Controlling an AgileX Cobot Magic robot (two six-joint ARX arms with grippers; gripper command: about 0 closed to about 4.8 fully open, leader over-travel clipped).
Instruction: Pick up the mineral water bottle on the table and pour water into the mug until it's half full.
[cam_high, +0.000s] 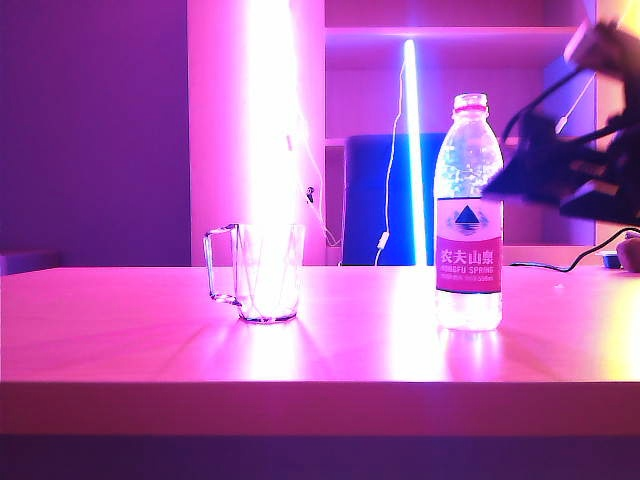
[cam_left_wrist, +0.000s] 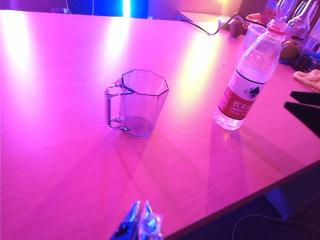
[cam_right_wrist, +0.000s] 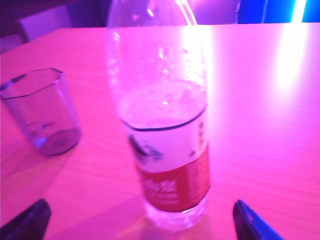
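Exterior view shows us that the task has barely begun: the mineral water bottle (cam_high: 468, 215) stands upright and uncapped on the desk (cam_high: 150, 340), toward its right half, and the mug (cam_high: 262, 272) sits empty toward the left half, well apart from it. Nothing has been lifted or poured.

Our right gripper (cam_right_wrist: 142, 220) hangs just beside the bottle on its right, about level with the upper body; in the right wrist view its jaws stand wide apart on either side of the bottle's base, not touching it and holding nothing. We judge the grasp is the step at hand; closing, lifting, carrying to the mug and tilting all remain.

Our left gripper (cam_left_wrist: 140, 225) hovers near the desk's front edge, away from both objects; its jaws look nearly together and empty.

Behind the bottle, near the desk's far right corner, lie a cable (cam_left_wrist: 220, 27) and some small clutter, clear of the path to the mug.
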